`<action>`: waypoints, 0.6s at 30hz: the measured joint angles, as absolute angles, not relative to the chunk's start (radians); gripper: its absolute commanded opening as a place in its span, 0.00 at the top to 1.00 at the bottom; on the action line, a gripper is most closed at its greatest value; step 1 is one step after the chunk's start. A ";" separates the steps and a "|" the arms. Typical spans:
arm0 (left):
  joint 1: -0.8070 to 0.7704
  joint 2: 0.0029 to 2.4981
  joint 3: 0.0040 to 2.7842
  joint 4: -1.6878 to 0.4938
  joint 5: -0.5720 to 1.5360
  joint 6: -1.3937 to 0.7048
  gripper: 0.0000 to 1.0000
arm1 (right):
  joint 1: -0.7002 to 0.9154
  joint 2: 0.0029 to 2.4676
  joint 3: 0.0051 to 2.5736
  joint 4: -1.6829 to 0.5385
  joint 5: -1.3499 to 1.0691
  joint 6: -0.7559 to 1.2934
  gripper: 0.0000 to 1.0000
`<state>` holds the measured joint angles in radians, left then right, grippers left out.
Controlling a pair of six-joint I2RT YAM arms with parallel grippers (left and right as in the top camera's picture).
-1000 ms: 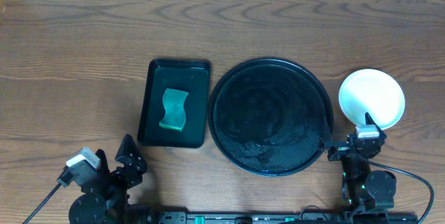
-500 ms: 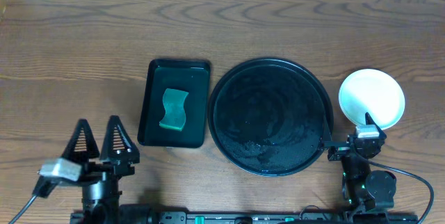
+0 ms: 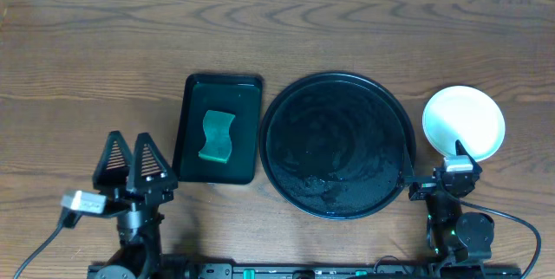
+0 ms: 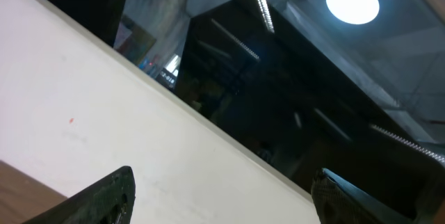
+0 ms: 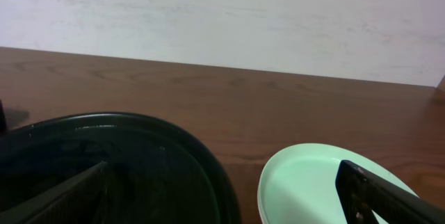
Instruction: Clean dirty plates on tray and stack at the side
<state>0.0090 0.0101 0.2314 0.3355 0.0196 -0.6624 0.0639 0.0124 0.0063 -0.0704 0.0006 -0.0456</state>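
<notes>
Left arm (image 3: 130,218) has swung up out of its folded pose at the near-left corner and turned. The left jaws now point away from the base, just beside the small tray's near end. Nothing else has shifted, the right arm (image 3: 455,227) included.

The tabletop (image 3: 87,54) carries everything in a row. The tray (image 3: 338,114) sits in the middle with no plate on it, and its floor shows wet-looking streaks, so I judge the wiping is done. Left of it, close but apart, lies the small tray (image 3: 238,106), which seems to serve as the sponge's resting place. To the right of the tray, clear of its rim, 1 plate (image 3: 464,119) faces up with no smear visible. That looks like the stacking spot at the side. Whether the other 2 lie beneath it I cannot tell. The sponge (image 3: 217,136) lies flat inside the small tray, untouched.

The left jaws stand wide and empty. Their camera looks up past the wall to ceiling lights, so they are tilted upward and aimed at nothing. The right jaws are also wide and empty, over the gap between tray and plate. From above, 1 finger overlaps the plate's near edge, but contact is unclear.
</notes>
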 measured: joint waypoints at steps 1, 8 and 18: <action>0.008 0.010 0.210 0.361 0.020 -0.667 0.19 | 0.064 0.012 0.006 -0.070 0.001 -0.046 0.01; -0.001 0.010 0.101 0.476 0.020 -0.685 0.19 | 0.064 0.012 0.006 -0.070 0.001 -0.046 0.01; -0.001 0.010 0.038 0.481 0.019 -0.685 0.19 | 0.064 0.012 0.006 -0.070 0.001 -0.046 0.01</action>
